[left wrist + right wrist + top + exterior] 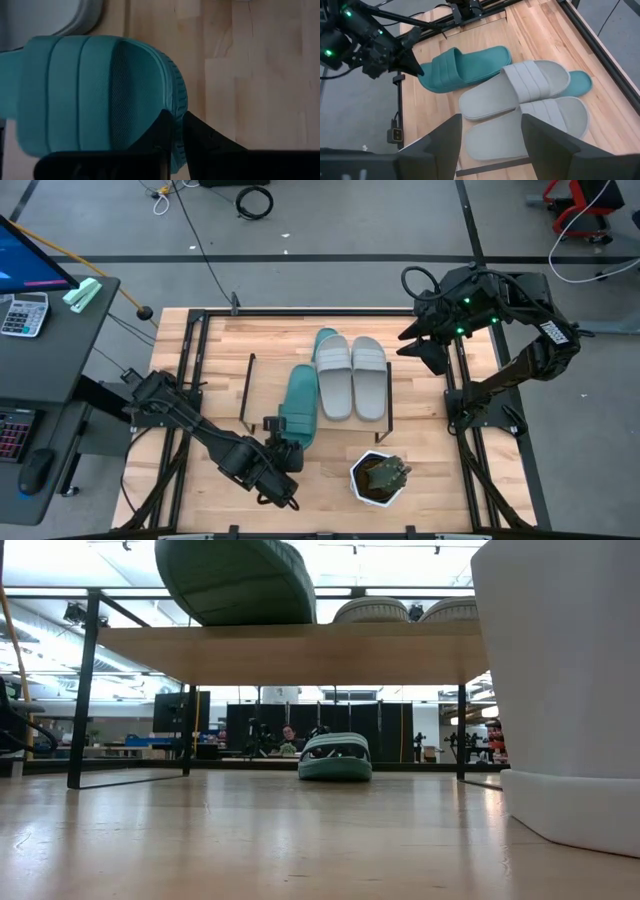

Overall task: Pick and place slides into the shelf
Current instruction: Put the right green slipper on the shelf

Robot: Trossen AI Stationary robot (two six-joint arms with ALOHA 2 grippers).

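One teal slide (300, 402) lies lengthwise at the left end of the shelf (300, 652), its near end sticking out past the board's near edge. My left gripper (283, 442) is shut on that end. Two grey slides (350, 378) lie side by side on the board to its right. A second teal slide (335, 757) rests sole-down on the table behind the shelf, partly hidden under a grey one. My right gripper (492, 140) hangs open, high over the table's far right corner, touching nothing. My left gripper pinches the sole's rim (176, 102) at the teal slide's near end, just past the strap (65, 90), between its two fingers (162, 132). They come slanting down from the table's near left. The slide's sole (235, 580) sits on the shelf board, strap up.
A white hexagonal plant pot (378, 478) stands on the table near the front edge, right of my left gripper; in the low view the pot (570, 690) fills the right side. Black frame rails (455, 395) run along the table's sides.
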